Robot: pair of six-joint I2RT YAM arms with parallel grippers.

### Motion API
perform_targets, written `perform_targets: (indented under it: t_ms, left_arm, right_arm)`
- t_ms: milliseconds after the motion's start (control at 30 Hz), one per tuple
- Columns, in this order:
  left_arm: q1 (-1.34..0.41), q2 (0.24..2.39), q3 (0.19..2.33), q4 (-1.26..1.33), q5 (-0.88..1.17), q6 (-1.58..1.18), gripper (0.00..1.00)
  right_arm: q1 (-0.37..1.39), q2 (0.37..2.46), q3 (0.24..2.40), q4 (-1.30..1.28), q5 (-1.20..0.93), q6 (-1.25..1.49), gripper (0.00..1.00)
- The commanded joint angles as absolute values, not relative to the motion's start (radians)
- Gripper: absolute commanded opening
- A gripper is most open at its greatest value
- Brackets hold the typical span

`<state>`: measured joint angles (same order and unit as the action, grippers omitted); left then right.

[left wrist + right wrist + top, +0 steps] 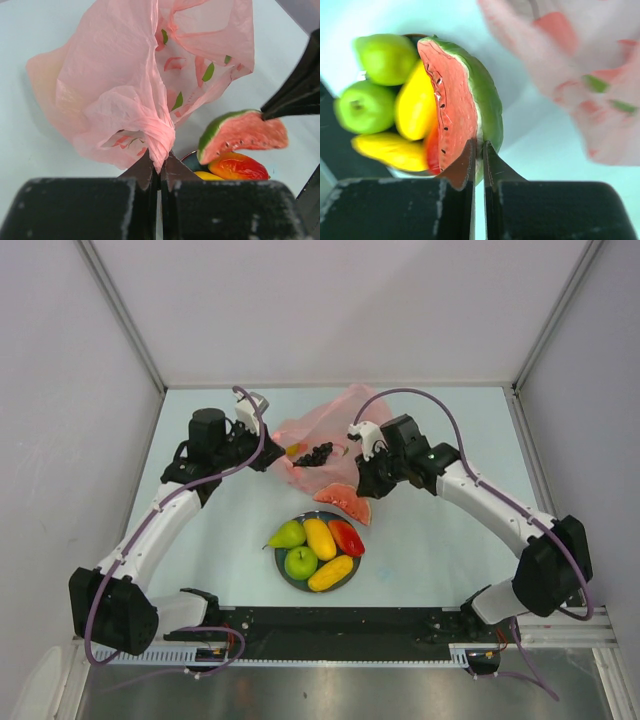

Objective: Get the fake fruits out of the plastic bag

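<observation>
Pinching plastic bag [125, 85] by bunched fold in left hand [160, 167], clamped fully closed, likely anchoring it. Gripping watermelon slice [460, 100] by rind edge in right hand [479, 155], closed tight, at far rim of plate [287, 577] holding other fruits [318, 538]. Leaving grapes [320, 453] amid bag folds, not yet out.

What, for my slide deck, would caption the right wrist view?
Right end effector shut on the watermelon slice, plated fruits and pink plastic bag beyond.
</observation>
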<state>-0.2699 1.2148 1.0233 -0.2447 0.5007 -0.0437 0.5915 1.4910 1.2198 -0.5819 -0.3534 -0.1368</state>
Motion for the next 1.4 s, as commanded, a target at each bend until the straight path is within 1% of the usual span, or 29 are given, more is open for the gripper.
perform_targets:
  t_ms: [0, 200, 367, 533, 800, 1000, 1067, 1133, 1167, 1200, 1233, 1267, 1333, 1367]
  left_arm:
    - [-0.262, 1.181, 1.031, -0.229, 0.503, -0.031, 0.0]
    - [-0.261, 1.166, 1.011, -0.222, 0.514, -0.046, 0.0]
    - [-0.252, 1.16, 0.986, -0.192, 0.518, -0.064, 0.0]
    - [-0.241, 1.14, 0.969, -0.186, 0.531, -0.092, 0.0]
    - [-0.232, 1.103, 0.936, -0.201, 0.535, -0.101, 0.0]
    - [-0.224, 1.077, 0.911, -0.199, 0.535, -0.101, 0.0]
    - [-0.221, 1.074, 0.91, -0.202, 0.532, -0.1, 0.0]
    - [-0.221, 1.075, 0.914, -0.204, 0.528, -0.097, 0.0]
    - [-0.221, 1.077, 0.919, -0.201, 0.526, -0.098, 0.01]
    - [-0.221, 1.078, 0.92, -0.199, 0.528, -0.098, 0.01]
    - [-0.221, 1.086, 0.923, -0.193, 0.528, -0.1, 0.01]
    - [-0.219, 1.089, 0.925, -0.189, 0.526, -0.101, 0.02]
    - [-0.221, 1.101, 0.936, -0.19, 0.525, -0.107, 0.04]
    - [-0.221, 1.109, 0.951, -0.186, 0.535, -0.11, 0.09]
  right_arm:
    - [0.646, 1.462, 1.235, -0.664, -0.419, 0.033, 0.0]
    - [0.663, 1.494, 1.235, -0.702, -0.37, 0.277, 0.0]
    - [0.69, 1.512, 1.235, -0.697, -0.356, 0.35, 0.0]
    - [0.733, 1.522, 1.235, -0.621, -0.305, 0.432, 0.0]
    - [0.805, 1.545, 1.215, -0.594, -0.259, 0.463, 0.0]
    - [0.805, 1.534, 1.189, -0.58, -0.265, 0.462, 0.0]
    - [0.789, 1.522, 1.19, -0.549, -0.303, 0.44, 0.0]
    - [0.746, 1.516, 1.204, -0.525, -0.316, 0.378, 0.13]
    - [0.729, 1.508, 1.206, -0.525, -0.302, 0.355, 0.3]
    - [0.716, 1.509, 1.206, -0.522, -0.301, 0.283, 0.34]
    - [0.694, 1.509, 1.203, -0.523, -0.295, 0.241, 0.36]
    - [0.689, 1.511, 1.2, -0.531, -0.278, 0.201, 0.41]
    - [0.677, 1.526, 1.192, -0.541, -0.282, 0.068, 0.45]
    - [0.675, 1.531, 1.181, -0.546, -0.273, 0.026, 0.52]
